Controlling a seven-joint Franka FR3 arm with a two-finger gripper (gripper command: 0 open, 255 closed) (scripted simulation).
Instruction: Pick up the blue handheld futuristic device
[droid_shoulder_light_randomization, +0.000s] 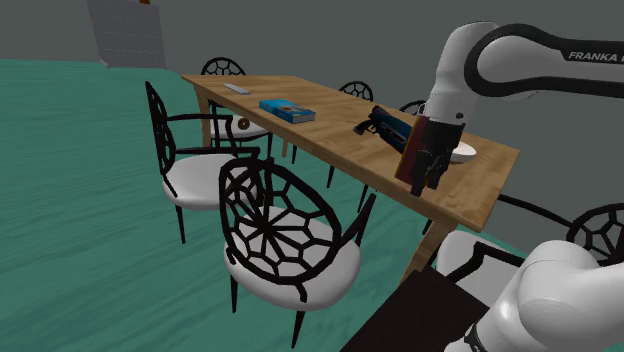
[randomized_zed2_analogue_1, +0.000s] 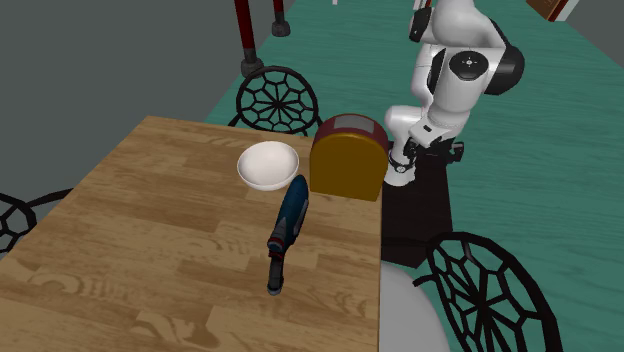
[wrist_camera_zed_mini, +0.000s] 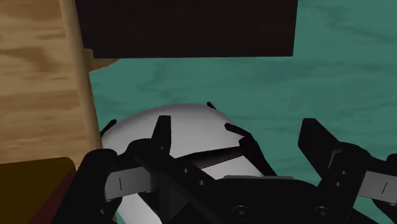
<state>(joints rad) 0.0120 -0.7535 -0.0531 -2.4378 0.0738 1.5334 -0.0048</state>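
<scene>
The blue and black handheld device (droid_shoulder_light_randomization: 383, 123) (randomized_zed2_analogue_1: 287, 226) lies flat on the wooden table (droid_shoulder_light_randomization: 300, 135) (randomized_zed2_analogue_1: 160, 250), between a white bowl (randomized_zed2_analogue_1: 268, 165) and the table's near edge. A dark red and brown box (droid_shoulder_light_randomization: 411, 150) (randomized_zed2_analogue_1: 348, 157) stands at that edge beside it. My gripper (droid_shoulder_light_randomization: 431, 176) (wrist_camera_zed_mini: 207, 153) hangs open with its fingers pointing down just off the table's edge, next to the box and well away from the device. Nothing is between the fingers (wrist_camera_zed_mini: 95, 181). Below them are a white chair seat (wrist_camera_zed_mini: 184, 137) and teal floor.
A blue book (droid_shoulder_light_randomization: 287, 110) and a small grey item (droid_shoulder_light_randomization: 237, 89) lie farther along the table. Several black lattice chairs (droid_shoulder_light_randomization: 285, 235) (randomized_zed2_analogue_1: 490, 300) with white seats ring the table. The dark stand (droid_shoulder_light_randomization: 420, 310) (wrist_camera_zed_mini: 191, 28) is close behind the gripper.
</scene>
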